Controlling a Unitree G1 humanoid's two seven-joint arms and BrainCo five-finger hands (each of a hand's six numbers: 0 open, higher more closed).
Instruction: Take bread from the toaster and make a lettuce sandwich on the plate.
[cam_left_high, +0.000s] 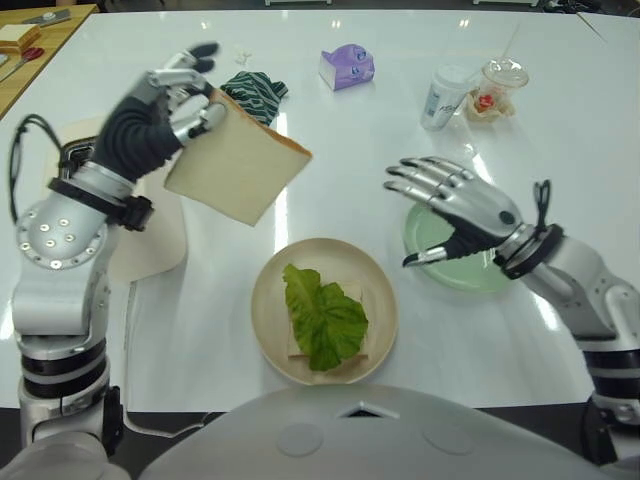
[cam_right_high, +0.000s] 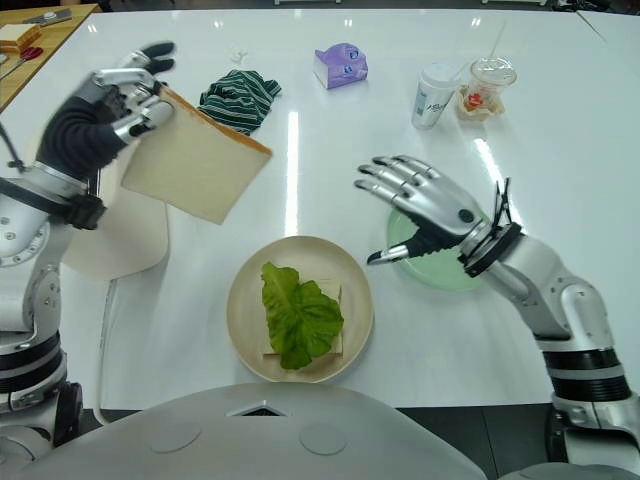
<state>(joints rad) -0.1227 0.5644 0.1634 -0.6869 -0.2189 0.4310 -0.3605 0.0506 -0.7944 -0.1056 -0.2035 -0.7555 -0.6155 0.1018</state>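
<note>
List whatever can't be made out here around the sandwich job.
- Slots of the toaster: left eye view, covered by the left hand and forearm holding the bread slice; whether a slice is inside is unclear.
- Bottom bread on the plate: both views, mostly under the lettuce.
- Green dish: both views, partly under the right hand.
- Items on the wooden table: cut off by the top-left edge.

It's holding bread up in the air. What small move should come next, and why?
Probably the left hand should bring the bread down and right onto the plate: lettuce already lies there on a bottom slice, uncovered, and the open right hand is clear of it.
</note>
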